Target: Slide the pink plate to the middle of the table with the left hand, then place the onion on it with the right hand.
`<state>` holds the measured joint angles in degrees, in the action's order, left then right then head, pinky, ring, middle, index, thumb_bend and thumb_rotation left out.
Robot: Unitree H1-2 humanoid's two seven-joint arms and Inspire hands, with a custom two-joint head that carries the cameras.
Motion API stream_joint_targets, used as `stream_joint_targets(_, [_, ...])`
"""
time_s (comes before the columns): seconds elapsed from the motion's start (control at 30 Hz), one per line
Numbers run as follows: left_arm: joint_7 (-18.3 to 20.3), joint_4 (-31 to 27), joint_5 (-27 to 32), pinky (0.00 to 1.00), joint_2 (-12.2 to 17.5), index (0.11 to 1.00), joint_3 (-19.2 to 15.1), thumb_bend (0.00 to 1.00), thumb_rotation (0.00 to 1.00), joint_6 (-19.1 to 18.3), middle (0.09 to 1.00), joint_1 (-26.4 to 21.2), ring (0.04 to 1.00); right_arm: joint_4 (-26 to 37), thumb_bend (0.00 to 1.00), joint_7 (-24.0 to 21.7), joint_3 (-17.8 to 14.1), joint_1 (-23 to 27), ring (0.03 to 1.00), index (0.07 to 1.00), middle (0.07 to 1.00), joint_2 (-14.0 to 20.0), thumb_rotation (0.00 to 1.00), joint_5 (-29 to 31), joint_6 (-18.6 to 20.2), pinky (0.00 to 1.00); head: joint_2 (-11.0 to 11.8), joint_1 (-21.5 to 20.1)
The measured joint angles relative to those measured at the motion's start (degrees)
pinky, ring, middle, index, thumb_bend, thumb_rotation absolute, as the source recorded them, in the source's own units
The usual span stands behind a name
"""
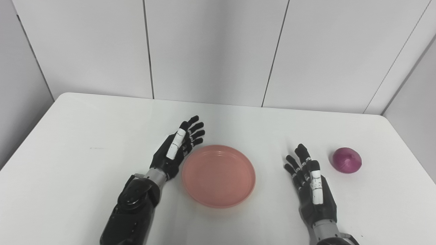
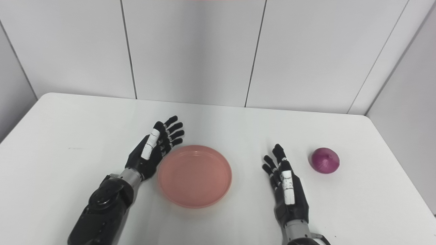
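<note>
1. Plate (image 1: pixel 218 175) sits empty near mid-tabletop (image 1: pixel 85 136); left hand (image 1: pixel 177 149) just beside its left rim, fingers spread, holding nothing.
2. Onion (image 1: pixel 346 160) on tabletop at right, apart from plate.
3. Right hand (image 1: pixel 311 183) between plate and onion; fingers apart, empty.

You find no text, label, brand, number or sign to read anywhere here. The small dark marks on the white strips of both hands are too small to make out.
</note>
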<state>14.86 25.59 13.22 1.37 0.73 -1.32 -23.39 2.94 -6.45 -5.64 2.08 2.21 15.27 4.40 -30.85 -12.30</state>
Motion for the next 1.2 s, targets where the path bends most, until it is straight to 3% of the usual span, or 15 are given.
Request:
stream_joint_targets(0.13, [-0.11, -0.14, 0.07, 0.89, 0.22, 0.912, -0.04, 0.79, 0.85, -0.05, 0.93, 0.03, 0.911, 2.59, 0.93, 0.16, 0.8, -0.46, 0.875, 0.928, 0.881, 2.26, 0.76, -3.06, 2.65, 0.85, 0.09, -1.76])
stream_joint_targets(0.2, [-0.02, -0.2, 0.24, 0.89, 0.27, 0.909, -0.11, 0.81, 0.85, -0.09, 0.928, 0.07, 0.911, 3.53, 0.92, 0.1, 1.85, -0.38, 0.858, 0.919, 0.863, 5.36, 0.72, -7.28, 2.64, 0.81, 0.09, -2.46])
stream_joint_targets(0.27, [0.26, -0.18, 0.24, 0.89, 0.58, 0.912, -0.12, 0.81, 0.85, -0.09, 0.928, 0.11, 0.912, 4.61, 0.9, -0.37, 2.72, 0.53, 0.901, 0.929, 0.9, 8.92, 0.64, -12.3, 1.82, 0.85, 0.18, -3.16])
stream_joint_targets(0.33, [0.64, -0.1, 0.24, 0.89, 0.88, 0.91, -0.1, 0.8, 0.85, -0.09, 0.926, 0.11, 0.911, 6.45, 0.93, -0.63, 3.25, 2.29, 0.901, 0.924, 0.906, 12.85, 0.63, -16.54, 1.71, 0.84, 0.26, -3.77])
stream_joint_targets(0.4, [0.98, 0.04, 0.24, 0.88, 1.02, 0.898, -0.14, 0.83, 0.84, -0.09, 0.918, 0.09, 0.904, 8.84, 0.99, -0.61, 3.38, 4.34, 0.928, 0.897, 0.924, 16.02, 0.55, -21.01, 1.65, 0.88, 0.44, -4.56])
stream_joint_targets(0.53, [1.53, 0.4, 0.42, 0.88, 1.43, 0.902, -0.32, 0.84, 0.84, -0.09, 0.923, -0.15, 0.906, 12.1, 1.0, -0.71, 3.91, 8.69, 0.923, 0.854, 0.919, 20.9, 0.47, -27.41, 1.5, 0.82, 0.7, -5.62])
stream_joint_targets(0.77, [1.85, 0.77, 0.46, 0.86, 2.13, 0.894, -1.11, 0.86, 0.83, -0.09, 0.909, -0.37, 0.893, 12.18, 1.0, -1.79, 4.37, 10.86, 0.832, 0.776, 0.844, 26.01, 0.29, -35.2, 0.79, 0.74, 0.79, -7.12])
stream_joint_targets(0.9, [2.1, 1.61, 0.47, 0.86, 2.23, 0.888, -1.5, 0.86, 0.83, -0.09, 0.906, -0.86, 0.892, 11.72, 1.0, -3.46, 4.32, 14.08, 0.809, 0.776, 0.828, 30.54, 0.24, -37.17, -0.1, 0.74, 0.7, -7.73])
stream_joint_targets(1.1, [2.71, 3.17, 0.47, 0.85, 2.23, 0.88, -1.74, 0.87, 0.83, -0.02, 0.899, -1.63, 0.886, 7.81, 1.0, -7.38, 6.4, 19.35, 0.835, 0.797, 0.853, 37.2, 0.3, -42.34, -0.4, 0.71, 0.79, -7.73])
stream_joint_targets(1.2, [2.91, 3.25, 0.47, 0.85, 2.32, 0.883, -1.96, 0.87, 0.83, -0.02, 0.904, -1.69, 0.891, 6.91, 1.0, -12.16, 8.34, 20.9, 0.882, 0.835, 0.901, 39.76, 0.19, -44.86, 0.47, 0.76, 0.88, -7.91])
